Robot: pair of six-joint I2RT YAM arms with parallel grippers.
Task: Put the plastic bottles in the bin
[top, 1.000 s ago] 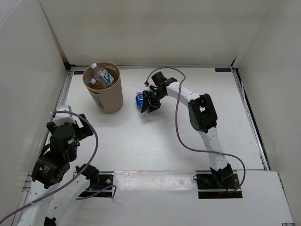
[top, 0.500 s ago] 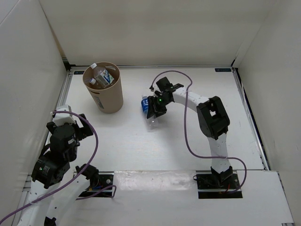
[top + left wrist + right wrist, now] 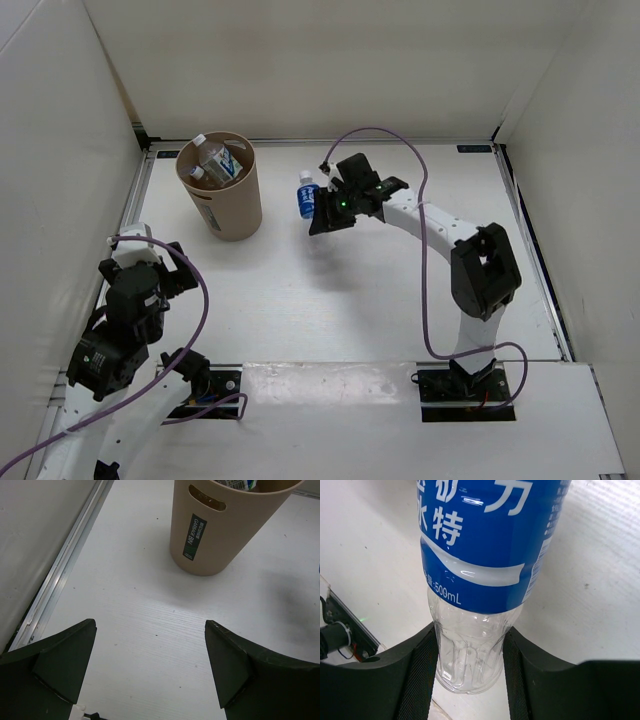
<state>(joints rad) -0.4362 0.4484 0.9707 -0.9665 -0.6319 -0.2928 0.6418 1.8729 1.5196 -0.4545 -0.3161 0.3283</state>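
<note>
Emptiness is seemingly making the blue-label bottle point(image 3: 485, 540) light and crushable, and the right gripper point(image 3: 470, 650) is clasping its clear lower body.

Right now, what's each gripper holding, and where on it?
Right gripper clamps the blue-label bottle by its clear lower body, below the label. Left gripper is open, holding nothing.

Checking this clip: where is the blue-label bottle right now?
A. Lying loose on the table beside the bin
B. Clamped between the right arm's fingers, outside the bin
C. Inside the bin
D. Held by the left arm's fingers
B: the right wrist view shows the blue-label bottle pinched between the right arm's fingers, and the top view places it to the right of the bin, not in it.
</note>
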